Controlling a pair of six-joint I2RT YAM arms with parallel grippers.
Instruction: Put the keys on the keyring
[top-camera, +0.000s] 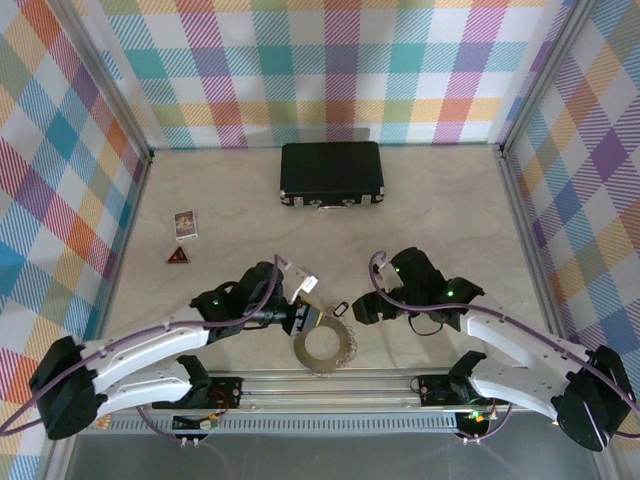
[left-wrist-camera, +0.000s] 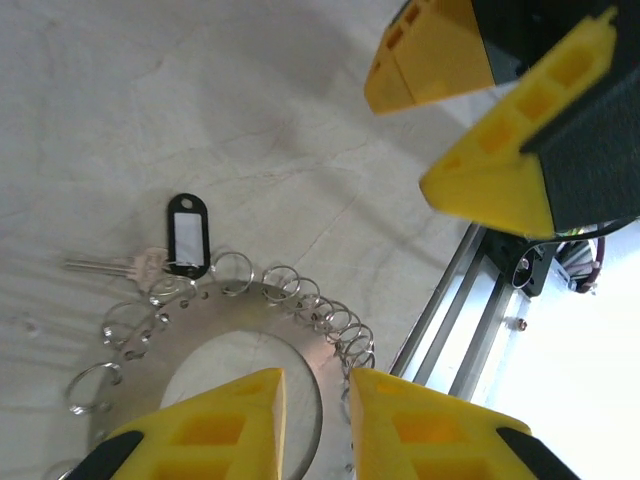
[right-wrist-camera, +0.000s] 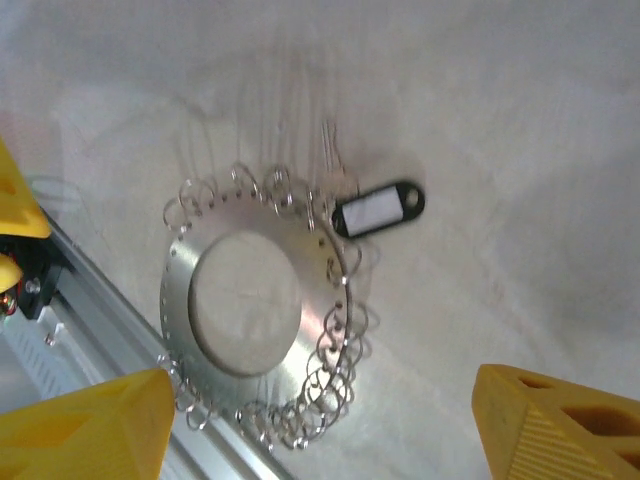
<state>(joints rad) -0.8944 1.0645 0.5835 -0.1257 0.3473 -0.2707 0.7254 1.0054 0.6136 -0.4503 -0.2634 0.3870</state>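
A flat silvery disc (top-camera: 325, 345) lies on the table near the front rail, with several split keyrings (left-wrist-camera: 300, 290) strung round its rim. One silvery key (left-wrist-camera: 100, 265) with a black oval tag (left-wrist-camera: 187, 235) lies at the disc's far edge; I cannot tell if it is threaded on a ring. My left gripper (left-wrist-camera: 315, 385) hangs well above the disc's band, its yellow fingers a little apart and holding nothing. My right gripper (right-wrist-camera: 325, 385) is wide open to the right of the disc (right-wrist-camera: 245, 300), with the tag (right-wrist-camera: 378, 210) beyond it. In the top view the two grippers (top-camera: 305, 322) (top-camera: 362, 310) flank the tag (top-camera: 340, 308).
A black case (top-camera: 332, 172) stands at the back centre. A small card box (top-camera: 186, 224) and a red triangle (top-camera: 178, 256) lie at the left. The aluminium rail (top-camera: 330, 385) runs right in front of the disc's near edge. Plaid walls close three sides.
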